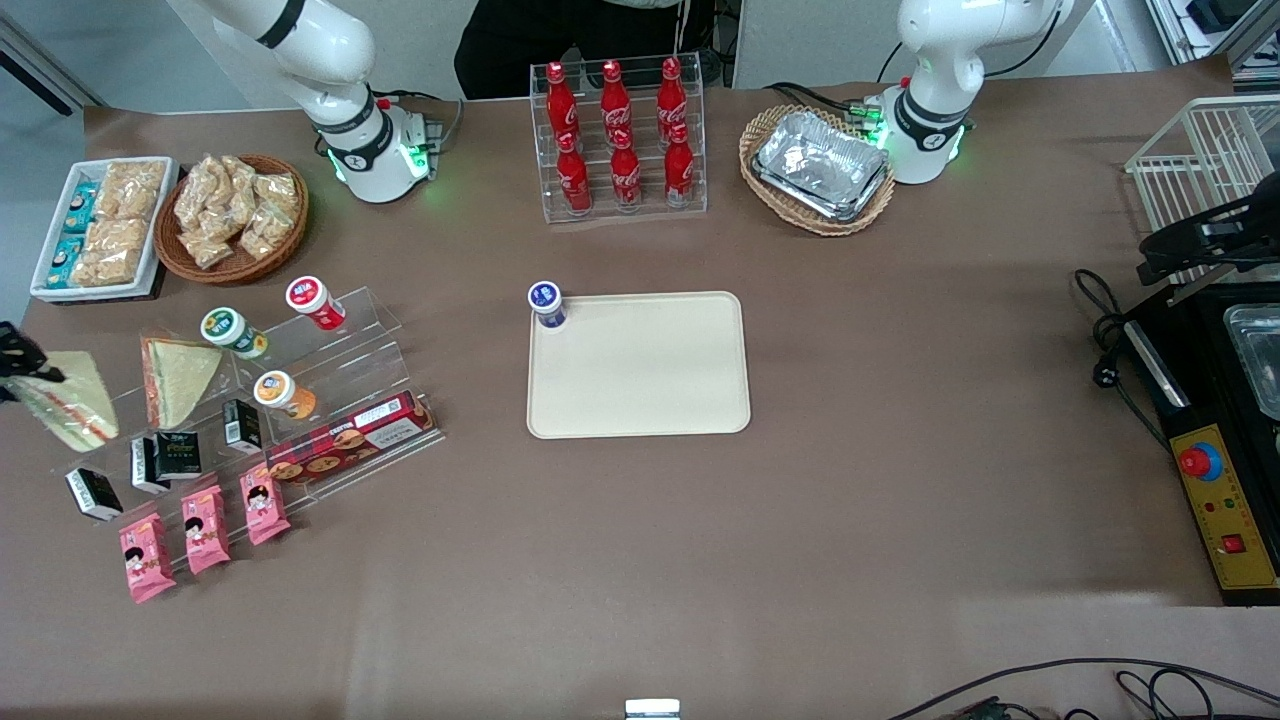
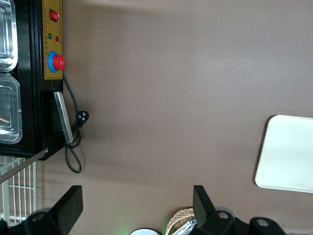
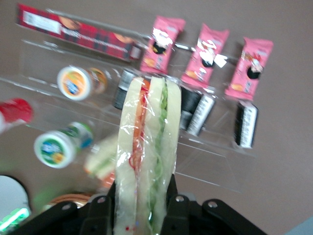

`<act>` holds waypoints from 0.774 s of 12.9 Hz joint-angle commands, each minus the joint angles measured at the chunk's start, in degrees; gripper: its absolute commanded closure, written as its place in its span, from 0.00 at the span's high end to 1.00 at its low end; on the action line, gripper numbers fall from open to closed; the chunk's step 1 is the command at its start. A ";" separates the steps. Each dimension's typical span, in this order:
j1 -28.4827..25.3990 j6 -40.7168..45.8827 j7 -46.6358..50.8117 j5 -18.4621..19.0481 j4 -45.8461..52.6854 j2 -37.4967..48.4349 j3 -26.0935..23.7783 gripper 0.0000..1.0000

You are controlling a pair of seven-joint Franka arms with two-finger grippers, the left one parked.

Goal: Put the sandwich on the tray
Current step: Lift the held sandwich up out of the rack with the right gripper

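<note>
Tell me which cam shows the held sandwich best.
Right wrist view: the clear-wrapped triangular sandwich fills it, red and green filling visible, clamped in the gripper jaws. Front view shows it only at the frame edge, above the clear acrylic rack. Left wrist view: nothing.

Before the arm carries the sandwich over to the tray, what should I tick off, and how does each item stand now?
1. Grip: gripper shut on the sandwich, a finger on each bread face: ok.
2. Lifted: sandwich is above the clear rack, at the working arm's end of the table: ok.
3. Second sandwich left on the rack: ok.
4. Tray has bare surface: ok.
5. Blue-capped bottle stands at a tray corner; steer clear of it: ok.
6. Grip firmness for the carry: cannot tell.
</note>
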State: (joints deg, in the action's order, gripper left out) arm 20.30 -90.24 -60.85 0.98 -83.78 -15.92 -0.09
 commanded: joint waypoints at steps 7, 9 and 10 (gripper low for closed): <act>-21.78 4.90 10.13 -7.03 0.29 4.76 0.18 0.38; -26.34 4.12 11.54 -8.97 0.11 4.06 0.26 0.37; -28.98 3.59 12.50 -9.15 0.20 3.53 0.26 0.37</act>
State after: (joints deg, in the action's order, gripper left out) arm -3.60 -86.39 -50.30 -5.88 -83.79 -11.57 -0.51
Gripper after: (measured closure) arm 0.626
